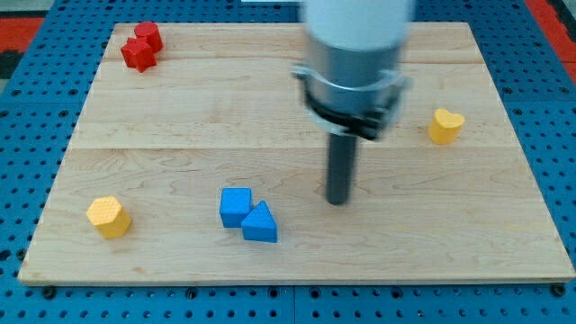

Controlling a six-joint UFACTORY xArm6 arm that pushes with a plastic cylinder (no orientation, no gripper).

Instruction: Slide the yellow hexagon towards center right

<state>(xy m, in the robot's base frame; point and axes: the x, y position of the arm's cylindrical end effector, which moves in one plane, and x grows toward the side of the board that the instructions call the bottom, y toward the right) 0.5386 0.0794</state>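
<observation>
Yellow hexagon [109, 216] sits near-left corner of surface [180, 126], well apart from goal at center right.
My tip [337, 201] down near board centre, right of blue cube [235, 206] and blue triangular block [261, 223], touching neither.
No gripper on this rig; bare rod, holding nothing.
Yellow heart-shaped block [445, 125] already occupies right side; could obstruct.
Red blocks [141, 47] far-left, irrelevant.
Judgement: tip must get to hexagon's left side to push rightward; blue pair lies across direct path.

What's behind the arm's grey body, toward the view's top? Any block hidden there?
The arm's grey body covers part of the board's top edge. No block shows around it; whatever lies directly behind is hidden. My tip touches no block.
</observation>
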